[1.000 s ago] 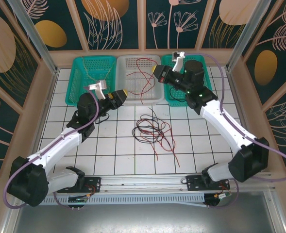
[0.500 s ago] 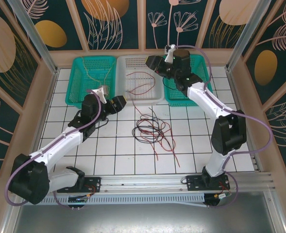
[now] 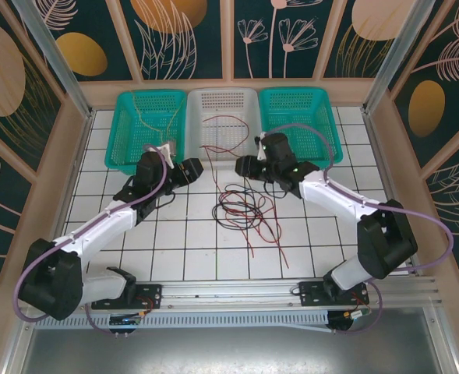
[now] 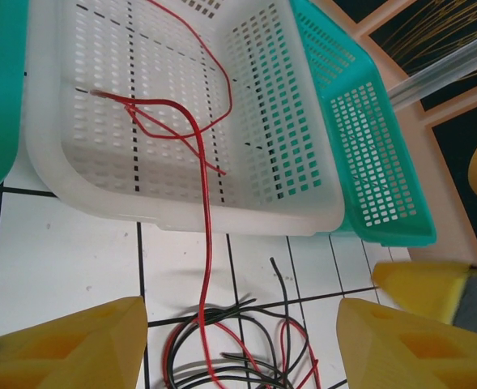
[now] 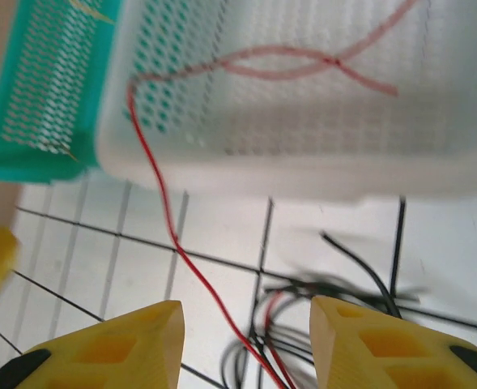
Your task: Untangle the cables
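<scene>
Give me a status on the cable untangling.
Done: a tan wire lies alone in the left teal basket. In hand: nothing is gripped; the left gripper and right gripper are both open. One red cable lies partly in the white basket but trails over its rim into the pile. Left: the red and black tangle on the tiles.

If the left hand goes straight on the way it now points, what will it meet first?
Probably the red cable that runs out over the near wall of the white basket, then that wall; depth is unclear.
</scene>
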